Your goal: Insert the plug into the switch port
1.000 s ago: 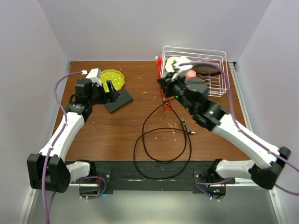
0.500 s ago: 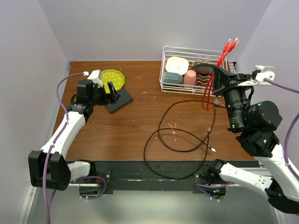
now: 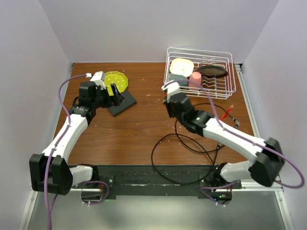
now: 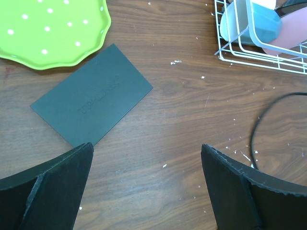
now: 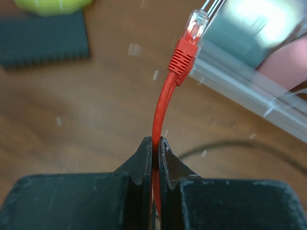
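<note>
The red cable [image 5: 160, 110] is pinched tight between the closed fingers of the right gripper [image 5: 155, 143]. The plug [image 5: 195, 21] at its end is held up in the air over the brown table [image 5: 96, 110], near the white wire basket [image 3: 225, 72]. The black box [image 4: 93, 103] is laid flat beside the green plate [image 4: 48, 28], well apart from the plug. The switch ports [image 5: 48, 60] along its edge are seen as a row of notches. The left gripper [image 4: 146, 163] is spread wide close to the box, and nothing is held in it. A black cable [image 3: 177, 158] is looped on the table.

R end effector [image 5: 155, 142] + red plug lead [image 5: 161, 106] back from far right to centre, beside wire rack [image 3: 199, 49]
</note>
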